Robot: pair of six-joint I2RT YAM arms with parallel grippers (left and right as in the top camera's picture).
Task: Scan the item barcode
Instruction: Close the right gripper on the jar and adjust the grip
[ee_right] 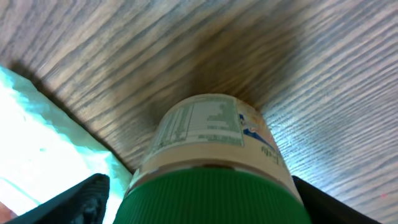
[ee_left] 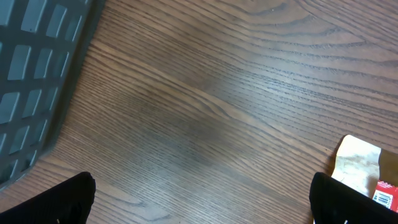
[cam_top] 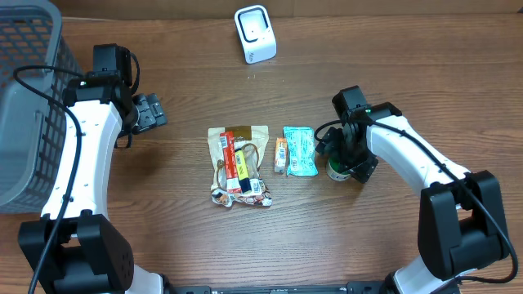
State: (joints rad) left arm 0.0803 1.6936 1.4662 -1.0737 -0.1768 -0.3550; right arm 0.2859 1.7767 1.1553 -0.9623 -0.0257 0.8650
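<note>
Wooden tabletop (cam_top: pixel 368 245) bears a green-capped, pale-labelled jar (ee_right: pixel 208 140), right pincer (ee_right: pixel 199 198) spread astride it, left pincer (ee_left: pixel 208 202) spread too.

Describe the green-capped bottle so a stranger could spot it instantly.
On the wooden table, find the flat teal plastic packet in the middle. Just right of it, under the right gripper, stands the small green-capped bottle, the only round, upright item nearby.
</note>
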